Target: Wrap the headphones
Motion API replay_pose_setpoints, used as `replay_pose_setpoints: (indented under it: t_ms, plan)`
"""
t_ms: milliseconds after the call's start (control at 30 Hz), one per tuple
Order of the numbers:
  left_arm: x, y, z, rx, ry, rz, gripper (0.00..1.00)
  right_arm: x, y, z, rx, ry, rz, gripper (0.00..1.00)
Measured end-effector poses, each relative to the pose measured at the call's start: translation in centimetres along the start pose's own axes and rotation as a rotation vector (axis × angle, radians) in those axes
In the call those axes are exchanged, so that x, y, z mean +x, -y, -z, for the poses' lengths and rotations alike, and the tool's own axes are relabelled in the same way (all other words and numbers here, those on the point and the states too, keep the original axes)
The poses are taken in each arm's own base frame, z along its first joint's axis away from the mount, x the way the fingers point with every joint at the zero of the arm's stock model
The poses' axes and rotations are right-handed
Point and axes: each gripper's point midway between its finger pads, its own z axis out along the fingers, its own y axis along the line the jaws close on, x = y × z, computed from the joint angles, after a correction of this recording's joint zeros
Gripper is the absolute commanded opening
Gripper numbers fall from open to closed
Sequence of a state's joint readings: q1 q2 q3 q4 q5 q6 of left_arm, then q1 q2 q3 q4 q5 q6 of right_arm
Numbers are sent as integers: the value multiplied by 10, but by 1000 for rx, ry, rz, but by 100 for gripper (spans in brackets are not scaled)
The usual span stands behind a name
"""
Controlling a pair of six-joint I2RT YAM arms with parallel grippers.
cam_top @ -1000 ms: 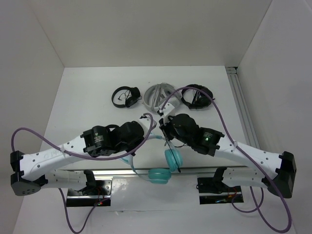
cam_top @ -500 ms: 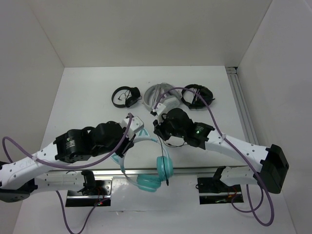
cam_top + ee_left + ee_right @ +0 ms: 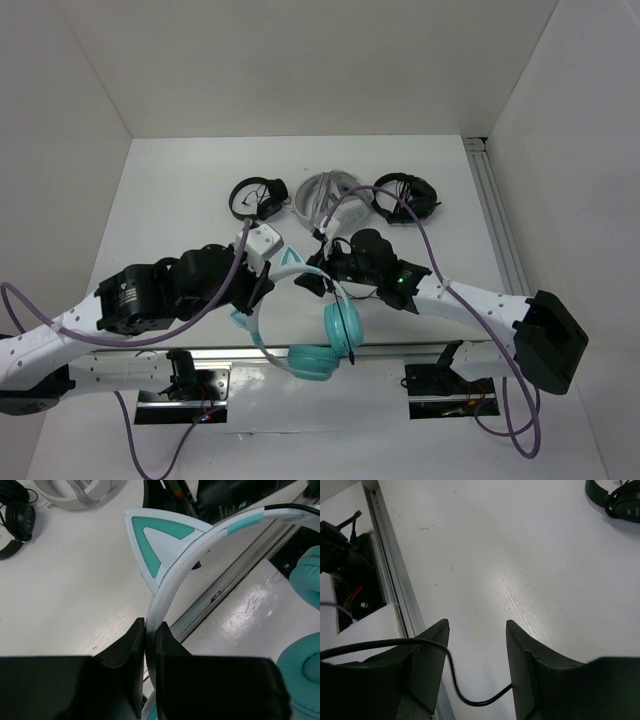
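Note:
The teal headphones (image 3: 343, 322) hang over the table's near edge, both ear cups below the pale mint headband (image 3: 296, 264). My left gripper (image 3: 262, 290) is shut on the headband just below a cat ear. In the left wrist view the gripper (image 3: 150, 632) clamps the headband (image 3: 200, 547), the cat ear (image 3: 155, 540) stands above and the ear cups (image 3: 302, 675) lie to the right. My right gripper (image 3: 312, 278) is open beside the headband. In the right wrist view the thin black cable (image 3: 455, 680) loops loosely between the fingers of the open gripper (image 3: 477, 635).
A black pair of headphones (image 3: 255, 197), a white-grey pair (image 3: 325, 195) and another black pair (image 3: 405, 197) lie in a row at the back of the table. An aluminium rail (image 3: 400, 347) runs along the near edge.
My left gripper has lifted the headphones up. My right gripper has moved left, close to the headband.

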State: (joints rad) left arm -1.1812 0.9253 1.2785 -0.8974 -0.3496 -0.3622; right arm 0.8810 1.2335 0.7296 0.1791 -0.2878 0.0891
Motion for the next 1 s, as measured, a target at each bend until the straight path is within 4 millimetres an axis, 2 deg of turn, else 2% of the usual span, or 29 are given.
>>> replay_pose_setpoints:
  t_ms: [100, 233, 333, 467, 500, 600, 633, 667, 867, 933, 1000]
  plan:
    - [-10, -6, 9, -26, 49, 52, 0, 12, 7, -11, -19, 26, -42, 57]
    - [-25, -14, 26, -47, 121, 121, 0, 28, 30, -33, -15, 45, -111, 57]
    - [-38, -19, 39, -64, 171, 171, 0, 43, 44, -51, -27, 45, -169, 51]
    - [-54, -35, 58, -126, 242, 261, 0, 88, 58, -72, -28, -27, -255, 46]
    - [-57, -40, 63, -147, 256, 285, 0, 98, 58, -74, -33, -41, -274, 44]
    - [-59, -58, 77, -232, 297, 367, 0, 116, 54, -74, -50, -49, -314, 25]
    - [-58, -64, 80, -258, 307, 391, 0, 118, 53, -72, -56, -44, -321, 5]
    - [-57, -69, 82, -286, 314, 414, 0, 121, 51, -70, -62, -40, -327, 1]
    - [-40, -102, 95, -468, 348, 568, 0, 134, 40, -57, -52, -32, -355, 0]
    - [-31, -112, 98, -545, 349, 636, 0, 134, 29, -54, -33, -32, -338, 0]
    - [-27, -121, 100, -611, 369, 689, 0, 130, 8, -52, -30, -34, -306, 0]
